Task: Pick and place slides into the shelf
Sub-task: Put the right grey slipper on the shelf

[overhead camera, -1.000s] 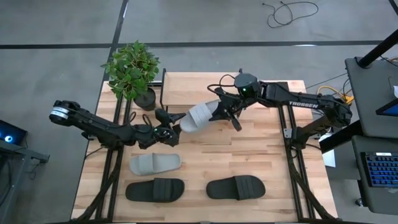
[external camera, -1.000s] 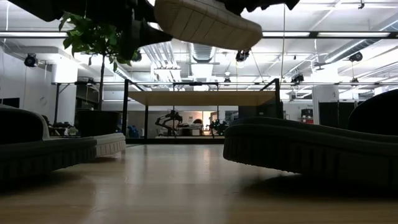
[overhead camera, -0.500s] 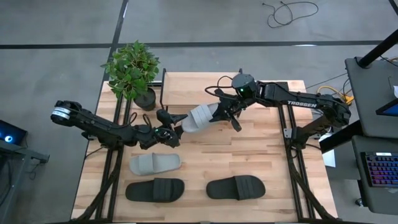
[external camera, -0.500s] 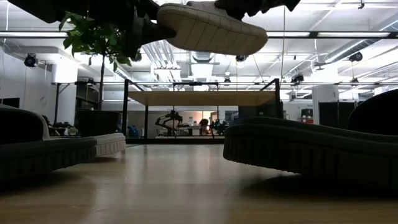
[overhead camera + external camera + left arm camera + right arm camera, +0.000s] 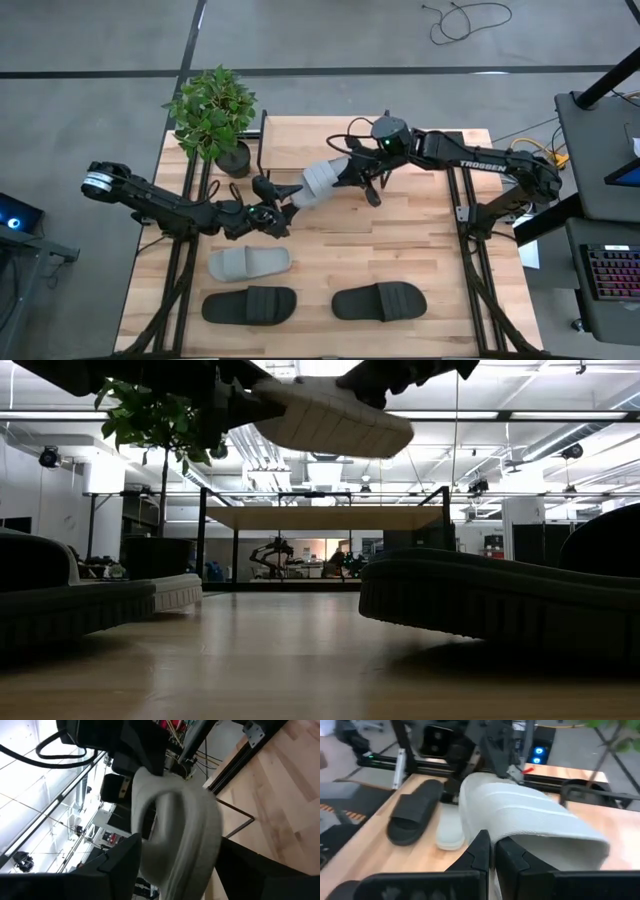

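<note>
Right gripper [image 5: 352, 176], seen from above clamped on a light grey slide [image 5: 318, 181] held aloft near the shelf [image 5: 300, 141], carries it in the low view [image 5: 330, 415] before the rack, while the left gripper [image 5: 275, 200] waits part open at its other end; next comes handing it over to the left gripper.

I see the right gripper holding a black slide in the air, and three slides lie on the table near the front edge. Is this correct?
Not quite: the slide held in the air by the right gripper is light grey, not black, as the high view shows. The other three do lie near the front edge: one light grey slide and two black slides.
</note>
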`<state>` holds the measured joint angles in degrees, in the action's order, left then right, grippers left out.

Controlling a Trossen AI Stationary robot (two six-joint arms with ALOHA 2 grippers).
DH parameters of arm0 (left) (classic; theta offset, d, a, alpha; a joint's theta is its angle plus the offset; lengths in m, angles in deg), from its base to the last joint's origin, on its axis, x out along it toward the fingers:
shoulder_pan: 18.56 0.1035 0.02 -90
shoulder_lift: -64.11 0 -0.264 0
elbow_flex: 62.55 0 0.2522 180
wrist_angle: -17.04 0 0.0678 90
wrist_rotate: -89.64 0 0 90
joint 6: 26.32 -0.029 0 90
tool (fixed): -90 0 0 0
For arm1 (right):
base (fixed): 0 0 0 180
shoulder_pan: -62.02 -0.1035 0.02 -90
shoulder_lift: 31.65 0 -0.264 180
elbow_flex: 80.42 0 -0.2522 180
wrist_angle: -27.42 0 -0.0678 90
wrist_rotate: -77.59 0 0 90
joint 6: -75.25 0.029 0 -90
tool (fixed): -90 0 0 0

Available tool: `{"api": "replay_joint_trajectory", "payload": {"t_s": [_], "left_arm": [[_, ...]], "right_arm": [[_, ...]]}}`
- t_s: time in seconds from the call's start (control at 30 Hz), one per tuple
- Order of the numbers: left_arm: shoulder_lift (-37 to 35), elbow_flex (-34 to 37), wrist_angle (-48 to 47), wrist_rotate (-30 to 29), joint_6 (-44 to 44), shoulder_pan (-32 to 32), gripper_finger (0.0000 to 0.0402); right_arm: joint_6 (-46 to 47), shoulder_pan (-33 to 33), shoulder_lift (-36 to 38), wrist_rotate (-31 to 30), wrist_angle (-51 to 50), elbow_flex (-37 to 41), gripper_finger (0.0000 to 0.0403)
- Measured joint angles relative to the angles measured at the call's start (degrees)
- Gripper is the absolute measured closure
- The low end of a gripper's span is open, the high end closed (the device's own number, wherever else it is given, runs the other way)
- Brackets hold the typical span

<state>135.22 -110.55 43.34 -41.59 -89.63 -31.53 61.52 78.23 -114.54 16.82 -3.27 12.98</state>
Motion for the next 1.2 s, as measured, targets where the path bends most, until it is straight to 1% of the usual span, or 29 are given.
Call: {"api": "replay_joint_trajectory", "payload": {"t_s": [0.3,0.47,0.63,0.7,0.8,1.0,1.2], "left_arm": [[0.0,0.0,-0.1,-0.2,0.0,0.1,0.0181],[0.0,0.0,-0.1,-0.5,0.0,0.1,0.0181],[0.0,0.0,-0.2,-0.7,0.0,0.3,0.0181],[0.0,0.0,-0.2,-0.8,0.0,0.3,0.0181],[0.0,0.0,-0.2,-0.8,0.0,0.3,0.0181],[0.0,0.0,-0.1,-0.8,0.1,0.3,0.0181],[0.0,-0.4,0.1,-0.5,3.9,0.3,0.0181]], "right_arm": [[0.3,0.0,0.0,2.6,0.0,0.0,0.0394],[1.2,0.1,0.0,2.6,0.0,0.0,0.0394],[4.4,0.0,0.0,2.7,1.1,0.0,0.0394],[5.5,-0.1,0.0,3.9,2.3,0.0,0.0394],[5.4,-0.1,0.1,5.6,2.4,0.0,0.0394],[6.0,-0.3,0.1,5.7,2.4,0.0,0.0394],[6.0,-1.1,0.1,5.7,2.7,0.0,0.0394]]}}
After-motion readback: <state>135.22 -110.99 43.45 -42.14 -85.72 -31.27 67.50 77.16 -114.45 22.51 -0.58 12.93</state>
